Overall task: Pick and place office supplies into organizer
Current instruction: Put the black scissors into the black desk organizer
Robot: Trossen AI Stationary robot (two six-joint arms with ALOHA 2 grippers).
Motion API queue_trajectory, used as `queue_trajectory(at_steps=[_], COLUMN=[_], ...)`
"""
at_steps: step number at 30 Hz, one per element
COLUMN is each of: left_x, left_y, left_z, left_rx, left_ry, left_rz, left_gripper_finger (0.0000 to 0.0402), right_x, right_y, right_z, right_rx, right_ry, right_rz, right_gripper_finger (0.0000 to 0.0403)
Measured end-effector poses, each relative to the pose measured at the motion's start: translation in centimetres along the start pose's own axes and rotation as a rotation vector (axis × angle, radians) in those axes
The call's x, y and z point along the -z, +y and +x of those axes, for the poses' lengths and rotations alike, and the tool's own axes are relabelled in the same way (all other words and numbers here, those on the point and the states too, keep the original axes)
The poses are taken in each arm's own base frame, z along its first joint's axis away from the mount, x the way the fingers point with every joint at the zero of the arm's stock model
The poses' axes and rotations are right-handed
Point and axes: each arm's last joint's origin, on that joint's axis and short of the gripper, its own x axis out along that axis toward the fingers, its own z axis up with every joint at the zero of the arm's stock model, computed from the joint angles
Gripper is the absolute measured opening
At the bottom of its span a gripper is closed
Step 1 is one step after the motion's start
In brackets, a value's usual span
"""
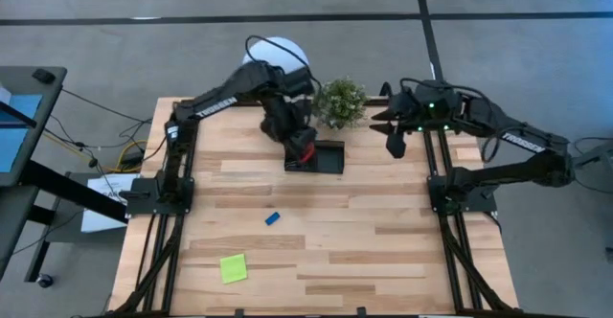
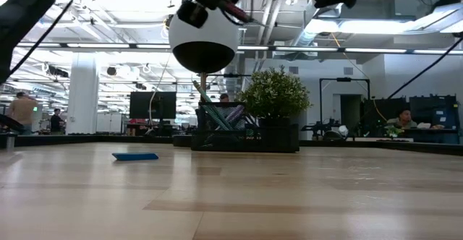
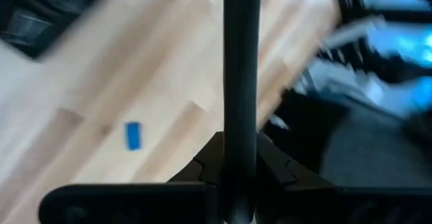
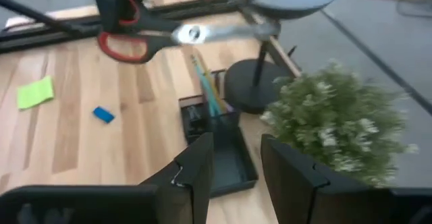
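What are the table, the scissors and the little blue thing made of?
Table: looks like wood, pale planks with visible grain and joins, smooth matte finish.
Scissors, held by the left gripper: shiny silvery blades, probably metal; glossy red handles, likely plastic.
Blue eraser: flat, dull, solid blue block, perhaps rubber or soft plastic; too small to be sure.

The small black rectangular open-top organizer [image 1: 328,157] sits at the far middle of the pale wooden-plank counter [image 1: 383,251], just in front of the bushy green potted plant [image 1: 340,101]. Thin pens and pencils [image 4: 206,89] stand in it. The small blue eraser [image 1: 272,218] lies nearer, toward the counter's middle, and the lime-green square sticky pad [image 1: 233,268] nearer still, to the left.
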Motion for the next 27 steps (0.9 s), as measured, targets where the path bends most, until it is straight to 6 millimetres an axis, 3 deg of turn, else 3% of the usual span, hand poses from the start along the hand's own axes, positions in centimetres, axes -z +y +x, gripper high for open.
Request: queue_trajectory(at_steps=[6,15,19,27], left_x=[3.5,8.7,9.5,8.9], left_y=[-1.6,-4.6,-5.3,-5.8], left_z=[-3.4,-5.0,-4.5,-2.8], left_rx=[-0.101,-0.384,-0.462,-0.727], left_ry=[-0.175,-0.517,-0.556,-0.626], left_rz=[-0.062,0.0,0.095,0.293], left_gripper_finger=[0.0023,0.0023,0.0023,0.0023], right_x=[0.2,0.3,0.2,0.0], right_y=[-1.5,-4.0,-4.9,-6.2], right_z=[-1.2,-0.5,0.3,2.3], right_rx=[0.078,0.175,0.202,0.222], right_ry=[-0.031,-0.001,-0.002,0.02], right_rz=[0.001,0.037,0.056,0.077], right_gripper_finger=[0.0118,0.0118,0.0118,0.0118])
